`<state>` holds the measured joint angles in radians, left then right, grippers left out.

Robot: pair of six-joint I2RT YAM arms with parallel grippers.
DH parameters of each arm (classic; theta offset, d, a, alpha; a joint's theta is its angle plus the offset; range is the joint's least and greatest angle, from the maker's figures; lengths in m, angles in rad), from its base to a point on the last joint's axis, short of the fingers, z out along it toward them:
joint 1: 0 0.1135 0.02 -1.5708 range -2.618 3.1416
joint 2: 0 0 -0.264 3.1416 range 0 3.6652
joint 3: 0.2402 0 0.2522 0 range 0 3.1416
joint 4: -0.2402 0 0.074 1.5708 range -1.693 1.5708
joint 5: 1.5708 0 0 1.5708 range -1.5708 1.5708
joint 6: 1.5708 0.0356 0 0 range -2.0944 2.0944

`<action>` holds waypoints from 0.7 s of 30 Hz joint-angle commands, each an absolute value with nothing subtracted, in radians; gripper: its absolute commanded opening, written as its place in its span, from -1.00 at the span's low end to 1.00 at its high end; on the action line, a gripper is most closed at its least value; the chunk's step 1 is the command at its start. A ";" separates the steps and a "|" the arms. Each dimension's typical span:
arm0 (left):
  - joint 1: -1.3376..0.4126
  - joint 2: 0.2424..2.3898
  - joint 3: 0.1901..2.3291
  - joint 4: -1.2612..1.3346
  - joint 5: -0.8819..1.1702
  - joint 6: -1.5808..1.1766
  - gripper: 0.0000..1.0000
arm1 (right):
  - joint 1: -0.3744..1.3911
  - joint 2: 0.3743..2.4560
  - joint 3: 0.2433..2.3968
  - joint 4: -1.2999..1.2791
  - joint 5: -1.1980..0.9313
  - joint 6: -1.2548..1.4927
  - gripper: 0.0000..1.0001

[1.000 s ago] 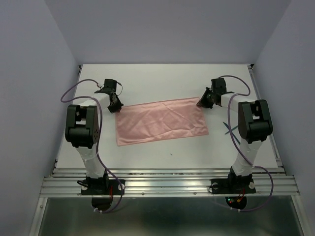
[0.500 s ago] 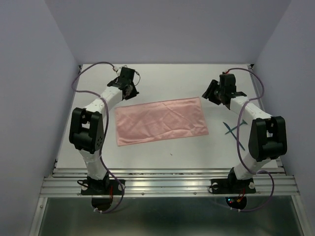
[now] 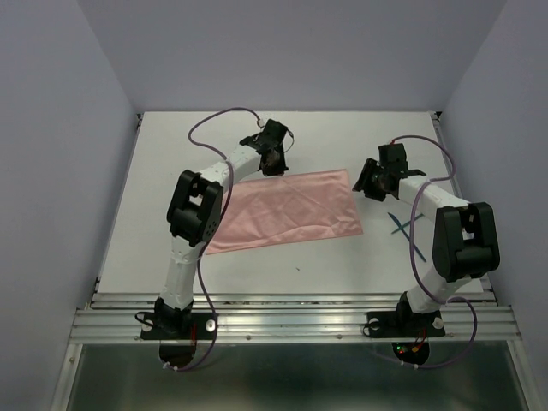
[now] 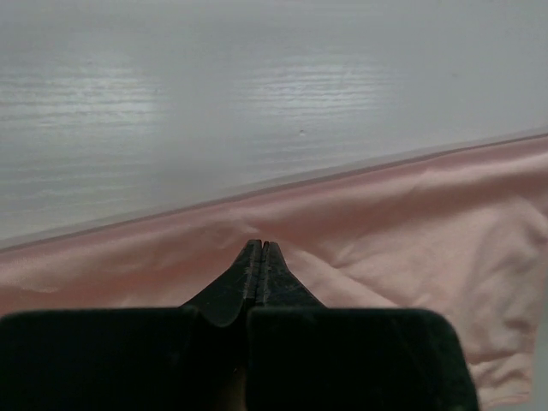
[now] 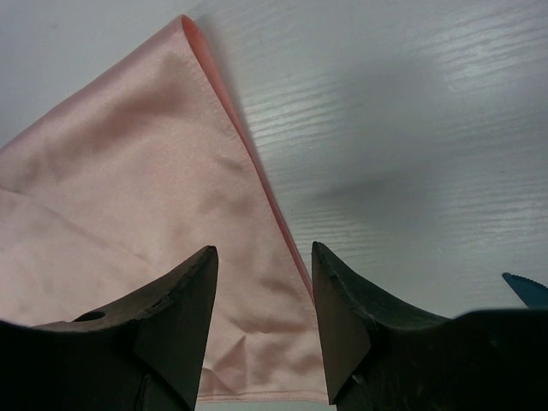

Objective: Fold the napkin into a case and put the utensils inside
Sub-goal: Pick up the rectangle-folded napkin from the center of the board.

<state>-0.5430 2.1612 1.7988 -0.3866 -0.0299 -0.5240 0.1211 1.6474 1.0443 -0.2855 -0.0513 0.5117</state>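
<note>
The salmon-pink napkin (image 3: 287, 210) lies flat on the white table as a wide rectangle. My left gripper (image 3: 274, 163) is shut. Its tips (image 4: 259, 246) hover just above the napkin (image 4: 402, 223) just inside its far edge, where creases meet; no cloth shows between them. My right gripper (image 3: 366, 184) is open. In the right wrist view its jaws (image 5: 261, 282) straddle the napkin's (image 5: 128, 171) right edge. Two dark-teal utensils (image 3: 401, 224) lie crossed on the table right of the napkin. One tip of a utensil (image 5: 524, 288) shows in the right wrist view.
Purple cables (image 3: 214, 120) loop off both arms. The left arm's elbow (image 3: 195, 210) hangs over the napkin's left end. Grey walls close the table (image 3: 282, 128) at the back and both sides. A metal rail (image 3: 291, 318) runs along the near edge.
My left gripper has swung from the napkin's far left corner rightwards to the middle of its far edge. My right gripper has stayed near the napkin's far right corner. The napkin has not moved.
</note>
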 commanded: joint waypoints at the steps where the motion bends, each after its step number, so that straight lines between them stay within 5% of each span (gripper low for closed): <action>1: -0.528 2.155 1.852 -0.449 -0.054 -0.492 -1.00 | 0.124 1.608 1.039 -0.282 -0.046 0.491 0.07; 16: -0.526 2.243 1.853 -0.439 -0.072 -0.506 -1.00 | 0.124 1.643 1.057 -0.288 -0.049 0.483 0.12; 21: -0.525 2.252 1.845 -0.431 -0.104 -0.508 -1.00 | 0.124 1.672 1.071 -0.293 -0.058 0.462 0.29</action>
<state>-0.5240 2.2631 1.8240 -0.4381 -0.0597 -0.5133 0.1211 1.6508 1.0401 -0.2863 -0.0593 0.4904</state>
